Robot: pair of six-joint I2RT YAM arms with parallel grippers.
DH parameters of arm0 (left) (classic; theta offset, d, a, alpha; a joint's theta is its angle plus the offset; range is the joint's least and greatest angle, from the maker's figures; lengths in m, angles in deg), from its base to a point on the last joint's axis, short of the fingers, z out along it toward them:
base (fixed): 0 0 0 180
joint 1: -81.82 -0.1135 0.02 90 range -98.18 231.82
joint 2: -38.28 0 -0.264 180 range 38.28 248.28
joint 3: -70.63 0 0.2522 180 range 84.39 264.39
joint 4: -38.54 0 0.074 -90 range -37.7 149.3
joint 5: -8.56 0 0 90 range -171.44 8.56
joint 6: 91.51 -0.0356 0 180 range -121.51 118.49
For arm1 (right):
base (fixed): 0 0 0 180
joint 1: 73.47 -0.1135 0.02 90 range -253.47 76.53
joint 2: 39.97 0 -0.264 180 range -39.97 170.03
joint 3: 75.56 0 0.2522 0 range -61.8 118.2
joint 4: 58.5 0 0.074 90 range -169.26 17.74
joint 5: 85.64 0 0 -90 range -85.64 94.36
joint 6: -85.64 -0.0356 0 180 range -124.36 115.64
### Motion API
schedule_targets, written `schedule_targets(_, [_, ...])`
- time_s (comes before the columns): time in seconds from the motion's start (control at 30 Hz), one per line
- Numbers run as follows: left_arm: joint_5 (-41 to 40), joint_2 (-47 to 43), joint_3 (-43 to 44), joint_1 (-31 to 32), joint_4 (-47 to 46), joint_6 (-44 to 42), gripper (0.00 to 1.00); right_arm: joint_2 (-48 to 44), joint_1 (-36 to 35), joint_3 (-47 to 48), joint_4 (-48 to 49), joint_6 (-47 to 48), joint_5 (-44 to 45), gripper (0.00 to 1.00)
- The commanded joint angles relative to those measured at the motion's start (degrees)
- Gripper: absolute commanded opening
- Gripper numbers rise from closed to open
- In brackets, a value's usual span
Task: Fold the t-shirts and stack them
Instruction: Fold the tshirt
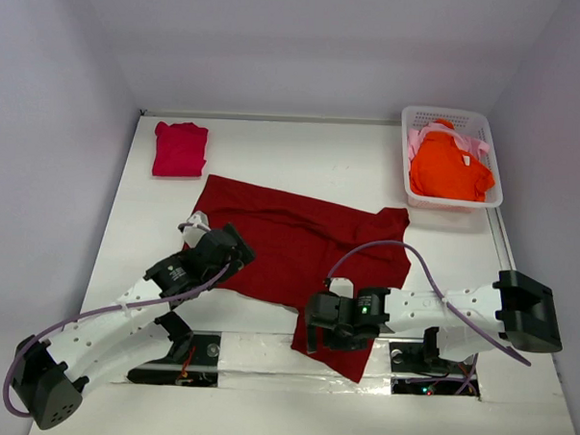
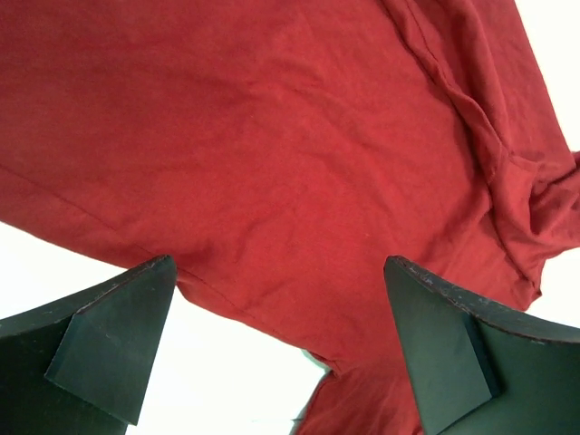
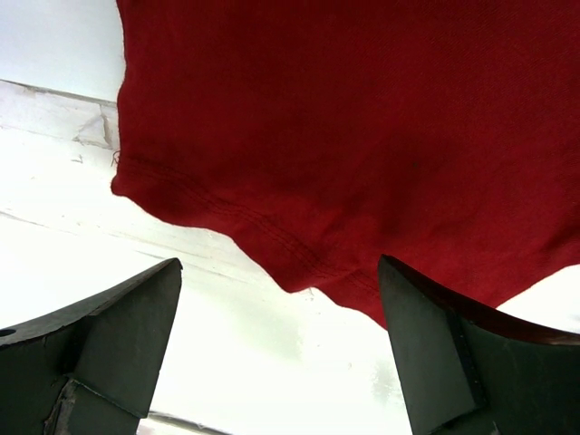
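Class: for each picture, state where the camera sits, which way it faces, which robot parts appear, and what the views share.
Top external: above and behind the arms, facing down on the table; both arms, left gripper and right gripper show.
Left wrist: on the left arm, facing down past its open fingers at the dark red t-shirt.
Right wrist: on the right arm, facing its open fingers and that shirt's hem.
Shared: all show that t-shirt.

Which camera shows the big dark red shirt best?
The top external view: the dark red shirt shows almost whole, spread on the table. The wrist views catch only close patches: wrinkled cloth left, a hemmed corner right.
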Motion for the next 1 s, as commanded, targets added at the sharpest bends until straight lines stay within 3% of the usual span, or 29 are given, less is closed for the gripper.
schedule_targets(0.0, [0.56, 0.77, -0.1, 0.23, -3.73, 0.33, 0.99, -1.58, -0.42, 1.46, -0.39, -0.12, 2.08, 0.93])
schedule_targets(0.07, [4.59, 2.52, -2.73, 0.23, -9.86, 0.23, 0.99, -1.75, -0.42, 1.37, -0.38, -0.47, 2.17, 0.93])
schedule_targets(0.23, [5.85, 6.39, -3.63, 0.23, -13.06, 6.64, 0.99, -1.93, -0.42, 2.42, -2.14, -1.0, 2.96, 0.93])
schedule_targets(0.4, [-0.56, 2.98, -3.01, 0.23, -18.24, -3.62, 0.99, -3.34, -0.42, 2.95, -2.84, -1.97, 3.66, 0.93])
schedule_targets(0.6, [-10.15, 0.51, 0.67, -4.42, -1.83, -1.0, 0.99, -4.3, -0.42, 3.65, -4.69, -3.11, 4.28, 0.93])
schedule_targets(0.7, [-8.67, 0.69, 0.86, -10.56, 0.74, -3.27, 0.99, -3.69, -0.42, 4.35, -4.78, -2.59, 4.46, 0.92])
schedule_targets(0.77, [-3.51, -0.71, -1.41, -18.28, -1.88, -6.34, 0.99, -3.08, -0.42, 5.4, -5.65, -2.5, 4.72, 0.92])
schedule_targets(0.97, [2.24, -4.5, -3.97, -27.44, -3.57, -6.89, 0.99, -3.16, -0.42, 6.03, -6.19, -3.2, 4.98, 0.92])
